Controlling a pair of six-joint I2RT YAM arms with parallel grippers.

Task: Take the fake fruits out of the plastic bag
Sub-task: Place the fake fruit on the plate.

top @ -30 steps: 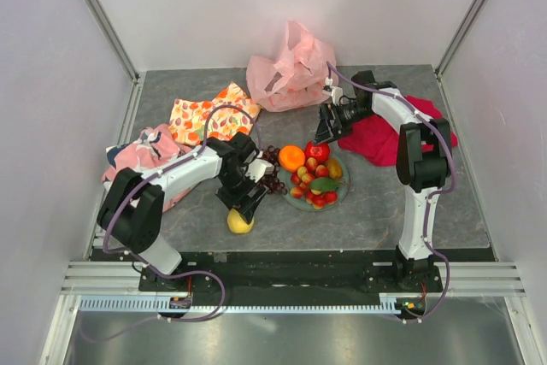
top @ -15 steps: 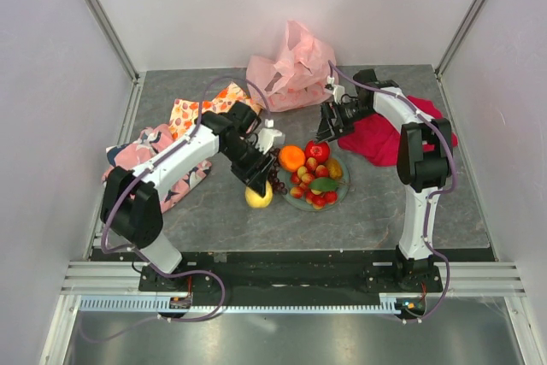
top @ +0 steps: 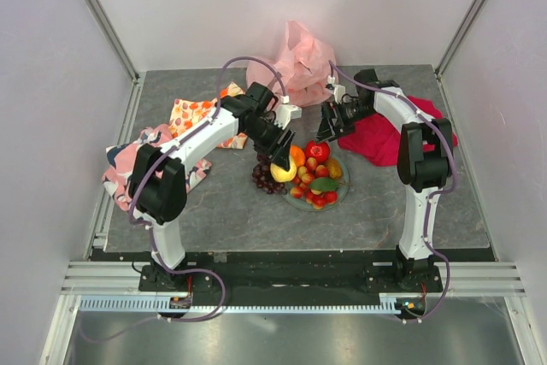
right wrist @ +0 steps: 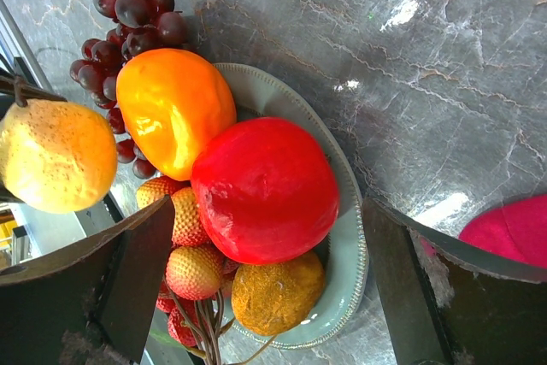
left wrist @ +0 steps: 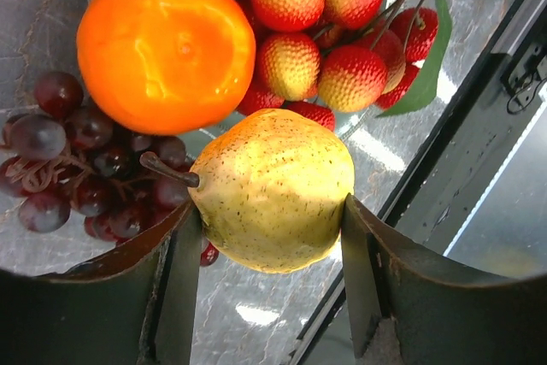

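Observation:
My left gripper (top: 280,165) is shut on a speckled yellow pear (left wrist: 273,190), both fingers (left wrist: 367,271) pressed to its sides. In the top view the pear (top: 283,170) hangs at the left edge of a green plate (top: 340,198), beside the dark grapes (top: 261,175). On the plate lie an orange (left wrist: 167,49), a red apple (right wrist: 265,190), a lemon (right wrist: 278,292) and several little red pieces (left wrist: 316,66). My right gripper (top: 327,130) stands open above the apple, holding nothing. The pale-pink plastic bag (top: 299,61) lies crumpled at the back, apart from both grippers.
A red cloth (top: 385,138) lies under the right arm at the right. A fruit-printed cloth (top: 192,113) and a pink-and-navy cloth (top: 137,156) lie at the left. Walls and metal posts close in the table on three sides.
My left gripper closed on the pear near the table's front and carried it back and to the right, to the plate's left edge. The right gripper has barely moved.

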